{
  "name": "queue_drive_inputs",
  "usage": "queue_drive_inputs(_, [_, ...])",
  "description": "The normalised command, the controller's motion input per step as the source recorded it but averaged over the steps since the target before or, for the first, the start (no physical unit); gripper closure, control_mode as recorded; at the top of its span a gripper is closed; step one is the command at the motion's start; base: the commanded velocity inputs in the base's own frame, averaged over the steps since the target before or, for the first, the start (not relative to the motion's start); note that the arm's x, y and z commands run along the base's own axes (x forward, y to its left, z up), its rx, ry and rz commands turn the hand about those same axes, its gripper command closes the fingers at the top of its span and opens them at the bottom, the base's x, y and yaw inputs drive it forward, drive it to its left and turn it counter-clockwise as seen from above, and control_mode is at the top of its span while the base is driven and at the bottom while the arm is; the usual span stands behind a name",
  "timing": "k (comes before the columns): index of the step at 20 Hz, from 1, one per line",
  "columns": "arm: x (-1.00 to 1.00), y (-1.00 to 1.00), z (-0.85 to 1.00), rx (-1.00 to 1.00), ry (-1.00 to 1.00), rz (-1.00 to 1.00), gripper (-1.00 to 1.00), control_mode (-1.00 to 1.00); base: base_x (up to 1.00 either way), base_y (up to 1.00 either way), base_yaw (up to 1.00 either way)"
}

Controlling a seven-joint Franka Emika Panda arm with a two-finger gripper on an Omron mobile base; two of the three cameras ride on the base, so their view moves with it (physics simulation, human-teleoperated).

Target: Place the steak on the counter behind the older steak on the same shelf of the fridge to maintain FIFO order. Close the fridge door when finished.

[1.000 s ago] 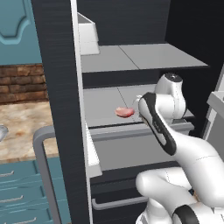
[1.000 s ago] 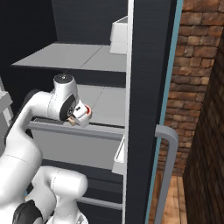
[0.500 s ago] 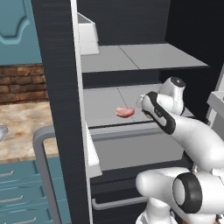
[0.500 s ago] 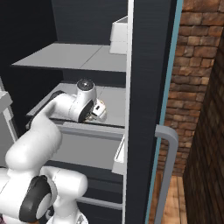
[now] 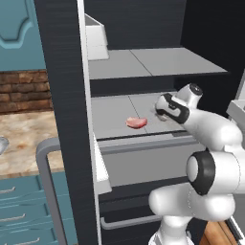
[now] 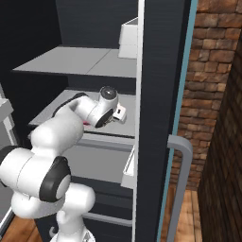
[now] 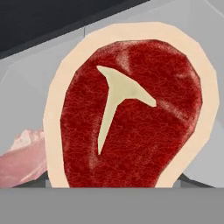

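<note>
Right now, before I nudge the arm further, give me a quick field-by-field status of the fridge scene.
steak: red with cream rim, close before the hand camera, over the shelf
older steak: flat pink, lying on the same shelf
gripper: inside the fridge, fingers hidden, grip state unreadable
fridge door: open

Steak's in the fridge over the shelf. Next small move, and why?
Probably carry it a bit deeper before lowering. In the hand view the steak fills the frame just ahead of the camera, apparently in the gripper's hold, with the older steak off to one side rather than in front. From the left base view the shelf has free room behind that pink slab.
</note>
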Motion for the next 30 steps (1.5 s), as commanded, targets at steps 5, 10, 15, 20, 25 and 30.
queue_drive_inputs(5, [0.6, 0.0, -0.06, -0.09, 0.0, 0.11, 1.0, -1.0, 0.0, 0.0, 0.0])
queue_drive_inputs(10, [0.48, 0.0, -0.13, -0.11, 0.0, 0.08, 1.0, -1.0, 0.0, 0.0, 0.0])
queue_drive_inputs(15, [0.34, 0.0, -0.21, -0.08, 0.0, 0.04, 1.0, -1.0, 0.0, 0.0, 0.0])
queue_drive_inputs(20, [0.15, 0.0, -0.24, -0.02, 0.0, 0.0, 1.0, -1.0, 0.0, 0.0, 0.0])
queue_drive_inputs(25, [0.53, 0.0, -0.18, -0.03, 0.0, 0.0, 1.0, -1.0, 0.0, 0.0, 0.0])
queue_drive_inputs(30, [0.6, 0.0, -0.13, -0.03, 0.01, 0.0, 1.0, -1.0, 0.0, 0.0, 0.0])
